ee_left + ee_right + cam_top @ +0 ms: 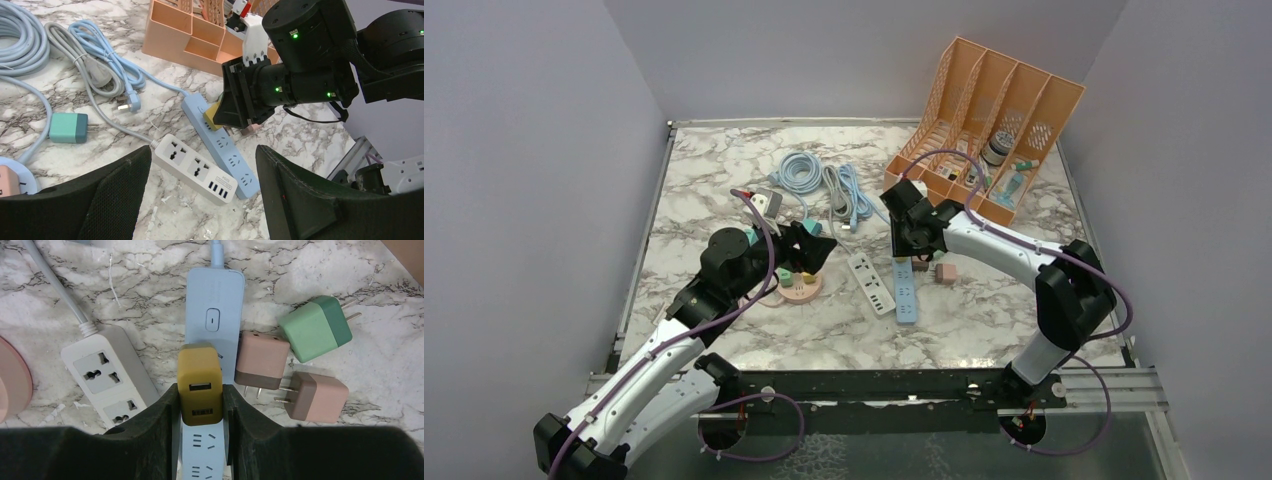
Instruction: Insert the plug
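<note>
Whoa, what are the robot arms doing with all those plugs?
The right gripper is clamped on a yellow plug and holds it at the blue power strip, just past its switch. Whether the prongs are already in, I cannot tell. The left gripper hangs open and empty nearby, facing the strips. A green plug and two pink plugs lie loose beside the blue strip.

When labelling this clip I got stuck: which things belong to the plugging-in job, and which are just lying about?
Job: yellow plug, right gripper shut on it, blue power strip under it.
Lying about: white power strip, green plug, pink plugs, teal plug, cables, orange rack, round pink socket.
</note>
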Available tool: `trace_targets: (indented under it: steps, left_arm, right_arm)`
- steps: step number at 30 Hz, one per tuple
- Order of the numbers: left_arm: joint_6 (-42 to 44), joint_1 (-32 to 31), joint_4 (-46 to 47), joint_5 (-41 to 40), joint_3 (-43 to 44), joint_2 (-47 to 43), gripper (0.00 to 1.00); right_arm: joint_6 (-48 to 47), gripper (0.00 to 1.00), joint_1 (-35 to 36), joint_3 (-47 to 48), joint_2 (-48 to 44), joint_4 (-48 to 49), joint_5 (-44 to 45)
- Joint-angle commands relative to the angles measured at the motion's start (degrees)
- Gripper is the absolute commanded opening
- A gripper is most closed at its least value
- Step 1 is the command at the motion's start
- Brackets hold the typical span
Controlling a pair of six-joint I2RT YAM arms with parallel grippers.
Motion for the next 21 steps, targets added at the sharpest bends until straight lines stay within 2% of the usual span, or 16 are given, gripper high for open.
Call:
trace_targets:
  steps: [1, 10, 21]
  left_arm:
    - [-0.1, 0.2, 1.1, -0.6, 0.1, -0.2, 0.78]
    - [-0.1, 0.2, 0.6, -0.6, 0.1, -0.4, 0.78]
    - [0.0, 0.2, 0.2, -0.9, 0.2, -0.6, 0.78]
  right_arm:
    - [0.7, 0.01, -0.1, 1.1, 2.1, -4.4, -0.5]
    - [1.4, 0.01, -0.1, 3.0, 0.6, -7.0, 1.9]
    - [0.9, 0.01, -0.1, 0.9, 3.8, -1.7, -1.9]
